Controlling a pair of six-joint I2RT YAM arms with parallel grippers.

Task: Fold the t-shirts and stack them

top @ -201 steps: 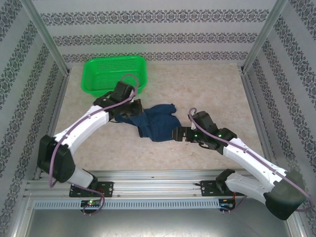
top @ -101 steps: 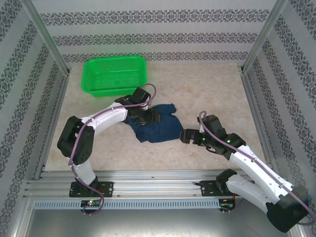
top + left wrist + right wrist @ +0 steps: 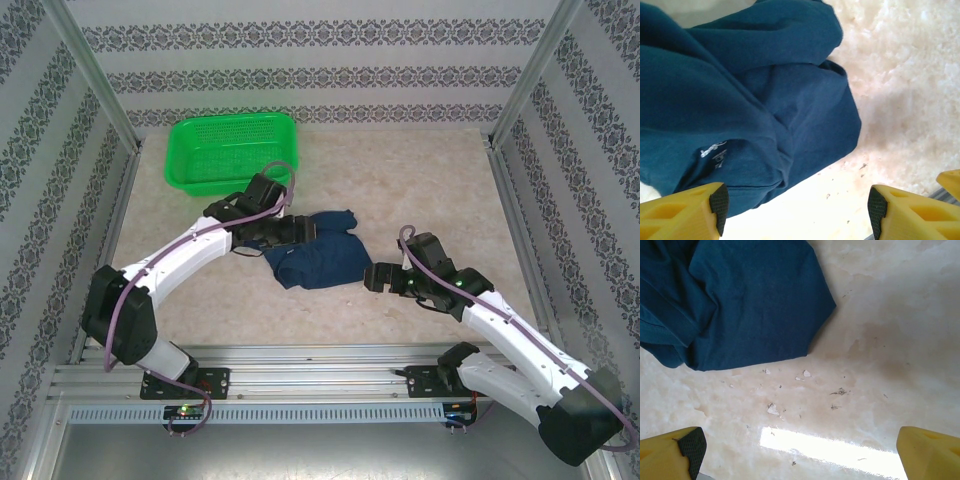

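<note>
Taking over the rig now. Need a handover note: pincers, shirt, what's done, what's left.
Left pincer: open, over the left part of the navy t-shirt, gripping nothing.
Right pincer: open, above bare table just right of the shirt.
T-shirt: crumpled heap mid-table, outside the green mesh basket behind it.
Done: no fold visible.
Left: spread flat, fold, stack.

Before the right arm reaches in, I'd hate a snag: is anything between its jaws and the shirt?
Nothing visible does. Bare, flecked table lies between the open right jaws and the shirt; the basket sits far off at the back left.
</note>
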